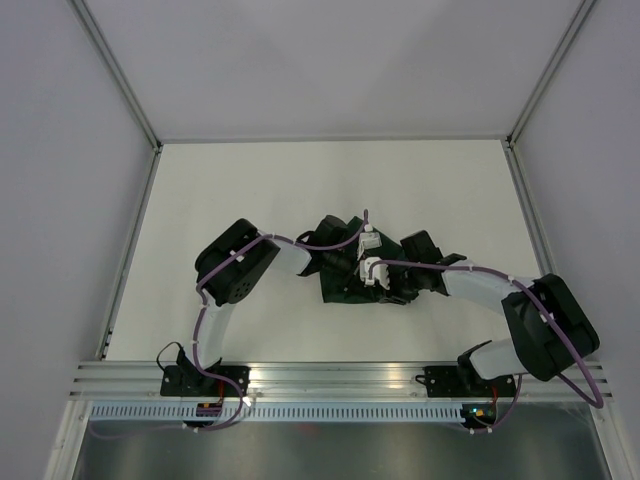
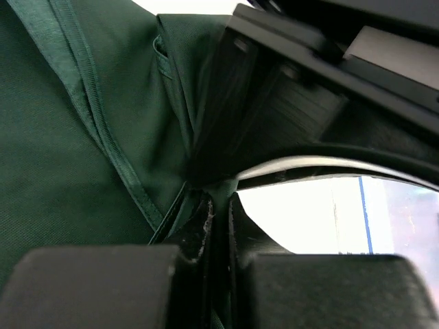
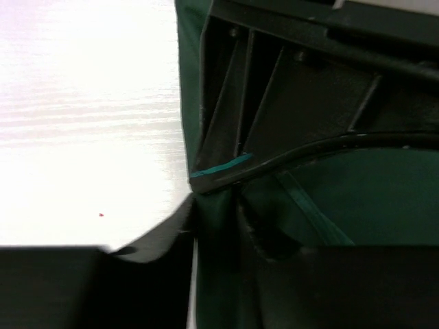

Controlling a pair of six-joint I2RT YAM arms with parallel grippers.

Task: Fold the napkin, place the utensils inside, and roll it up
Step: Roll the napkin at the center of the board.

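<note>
At the table centre, the left gripper point(image 2: 218, 209) is closed to a thin slit, with a fold of the napkin point(image 2: 62, 178) pinched between its fingers. The right gripper point(image 3: 218, 219) sits close against it. Its jaws stand narrowly apart around another fold, and a sliver of table point(image 1: 250, 190) shows between one finger and the cloth. The napkin lies bunched beneath both wrists, dark green, with a hemmed edge running diagonally across the left wrist view.
</note>
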